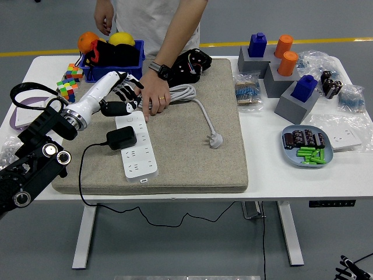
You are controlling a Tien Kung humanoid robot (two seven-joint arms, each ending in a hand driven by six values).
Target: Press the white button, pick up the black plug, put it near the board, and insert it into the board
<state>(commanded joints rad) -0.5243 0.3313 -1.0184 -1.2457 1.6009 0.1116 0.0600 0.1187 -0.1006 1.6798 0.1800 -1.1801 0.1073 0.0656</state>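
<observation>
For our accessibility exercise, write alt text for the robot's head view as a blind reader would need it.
A black plug sits on a white power strip on a grey mat, while the robot's left hand, fingers spread, hovers above the strip's far end. A person's hand rests on the coiled white cable beside it.

Black plug (pixel 121 137) on board (pixel 139 148) — robot hand (pixel 119 96) clear
</observation>
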